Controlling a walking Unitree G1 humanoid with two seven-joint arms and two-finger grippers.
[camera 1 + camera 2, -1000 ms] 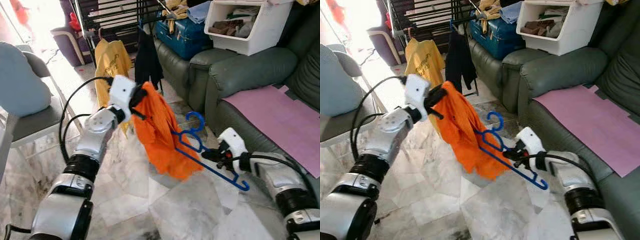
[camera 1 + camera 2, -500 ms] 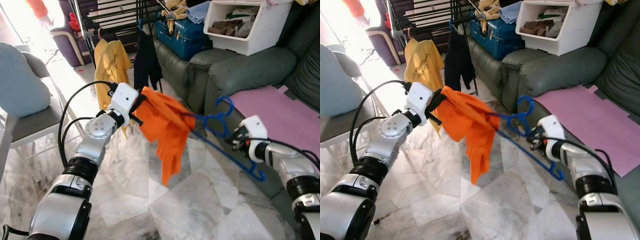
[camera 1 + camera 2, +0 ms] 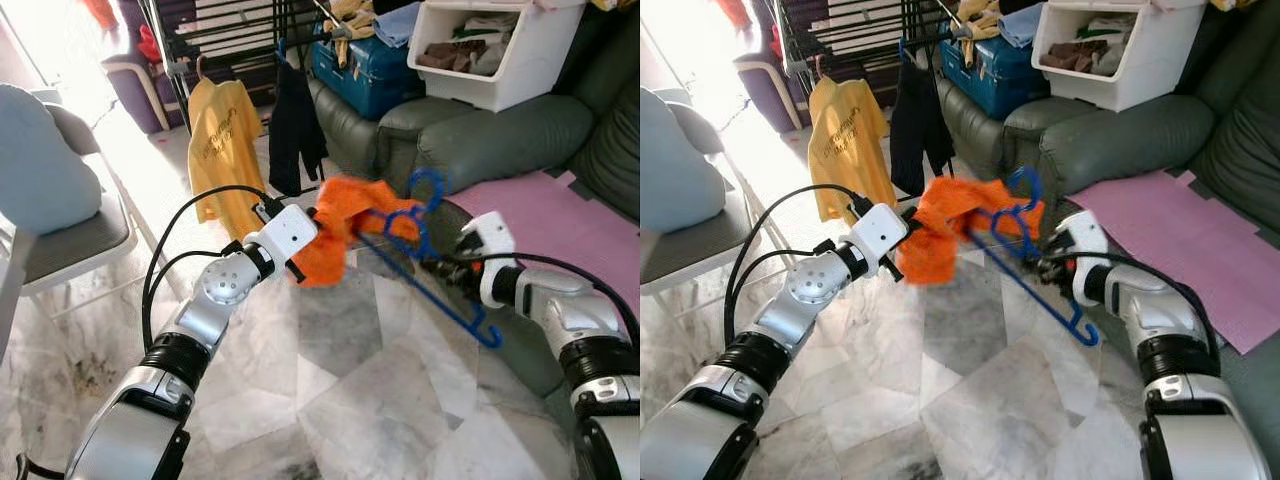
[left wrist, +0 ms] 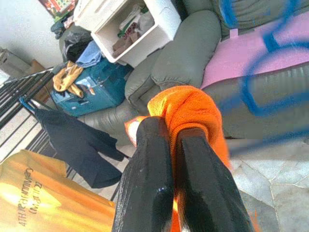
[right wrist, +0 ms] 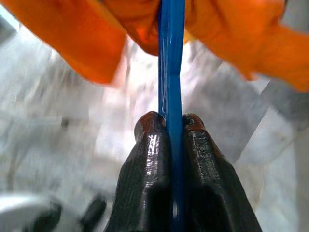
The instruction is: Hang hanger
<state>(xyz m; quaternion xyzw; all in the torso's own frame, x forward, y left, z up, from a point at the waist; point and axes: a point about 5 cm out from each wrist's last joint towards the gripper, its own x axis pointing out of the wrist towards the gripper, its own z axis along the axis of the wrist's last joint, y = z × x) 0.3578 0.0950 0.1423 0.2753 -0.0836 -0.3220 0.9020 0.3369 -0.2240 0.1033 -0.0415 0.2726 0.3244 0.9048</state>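
Dressing step: left end effector (image 4: pixel 166 159) clenched on orange garment (image 3: pixel 345 225), right end effector (image 5: pixel 170 133) clamping blue hanger (image 3: pixel 430 260) beside garment — next, thread hanger through garment, carry to drying rack (image 3: pixel 225 35) behind it.

Pale marble floor (image 3: pixel 330 400). Green sofa (image 3: pixel 500 140) at two o'clock carries a pink mat (image 3: pixel 560 225) and white bin (image 3: pixel 500 50); drying rack (image 3: pixel 230 40) at twelve; grey chair (image 3: pixel 60 230) at nine.

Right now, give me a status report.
Left gripper shut on orange cloth garment. Right gripper shut on blue plastic hanger. Garment partly draped on hanger, held over marble floor.
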